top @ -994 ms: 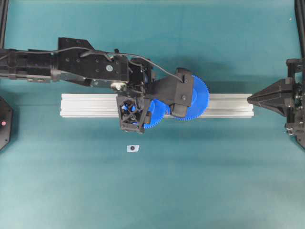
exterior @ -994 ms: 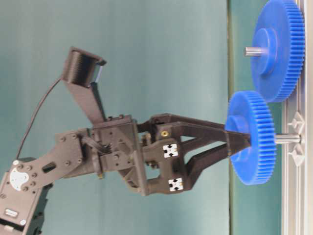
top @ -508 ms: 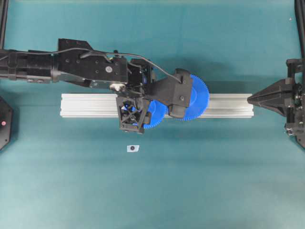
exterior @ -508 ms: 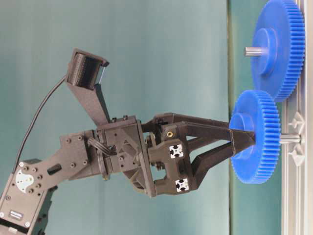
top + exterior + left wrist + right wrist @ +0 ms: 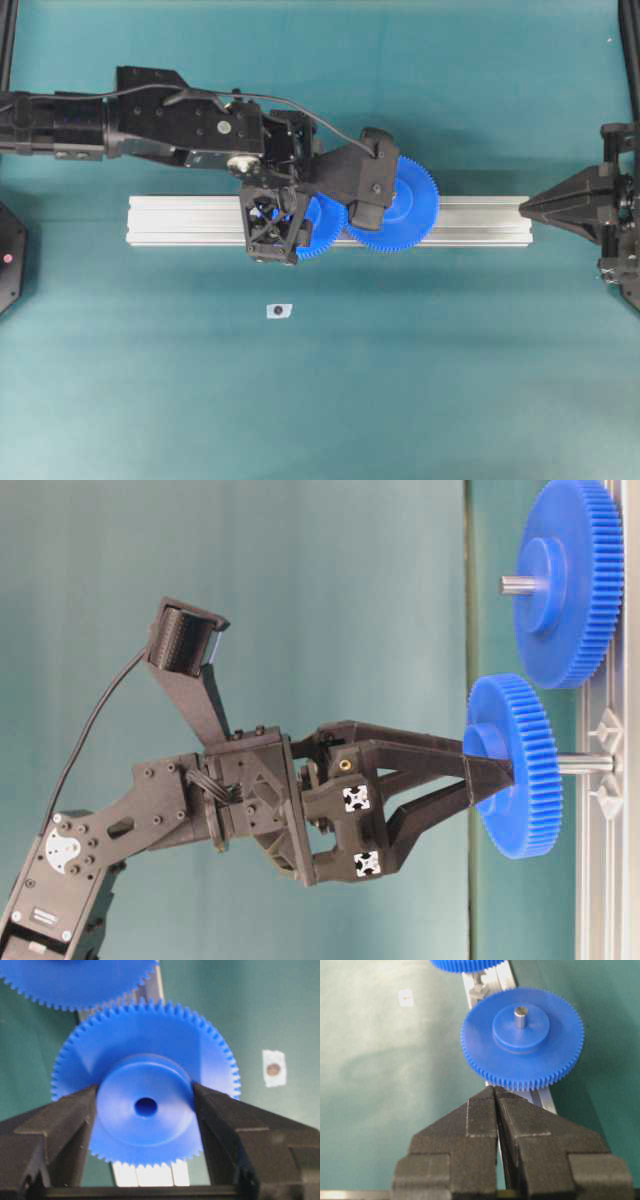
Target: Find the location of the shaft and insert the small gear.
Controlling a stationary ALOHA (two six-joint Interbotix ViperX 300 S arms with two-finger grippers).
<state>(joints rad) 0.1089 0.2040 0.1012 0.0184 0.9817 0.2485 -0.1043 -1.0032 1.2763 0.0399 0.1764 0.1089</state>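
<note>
The small gear (image 5: 145,1110), a blue toothed disc with a raised hub, is held by that hub in my left gripper (image 5: 145,1108), which is shut on it. One black finger (image 5: 70,1125) presses each side of the hub. In the table-level view the small gear (image 5: 515,765) stands on edge in front of the silvery shaft (image 5: 588,764), which reaches from the rail to the gear's back face. The gear's centre hole looks dark, with no metal showing in it. My right gripper (image 5: 495,1091) is shut and empty, off the rail's right end (image 5: 530,207).
A larger blue gear (image 5: 570,580) sits on its own grey pin (image 5: 515,584) on the aluminium rail (image 5: 190,220), its teeth close to the small gear's. A small white sticker (image 5: 279,311) lies on the teal mat in front of the rail.
My left gripper has carried the small gear a little toward the rail's far side and away from the larger gear, bringing its hub level with the shaft. The right arm has not moved.
</note>
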